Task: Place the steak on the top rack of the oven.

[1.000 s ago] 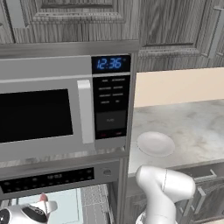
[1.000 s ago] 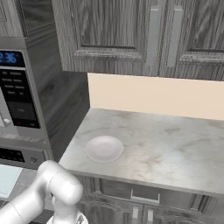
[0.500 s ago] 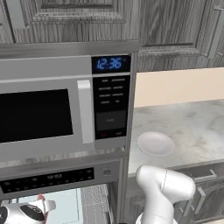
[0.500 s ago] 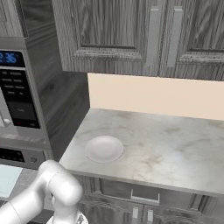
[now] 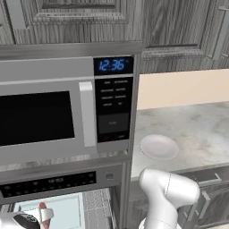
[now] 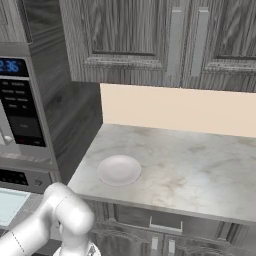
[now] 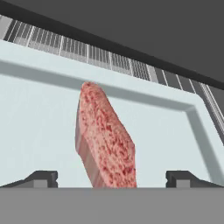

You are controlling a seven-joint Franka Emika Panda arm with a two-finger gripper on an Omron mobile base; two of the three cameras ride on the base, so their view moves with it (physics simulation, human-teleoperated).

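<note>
In the hand view the gripper stands wide, its two dark finger tips well apart, and the steak lies between them; whether either tip touches it cannot be told. The steak is a mottled red-pink slab with a paler, smoother side edge. Under it lies a pale blue tray with a shaded rim, and beyond that the top rack, a flat grid of thin grey wires. From the base, the oven shows its narrow black control strip below the microwave; a round white plate sits on the marbled counter.
</note>
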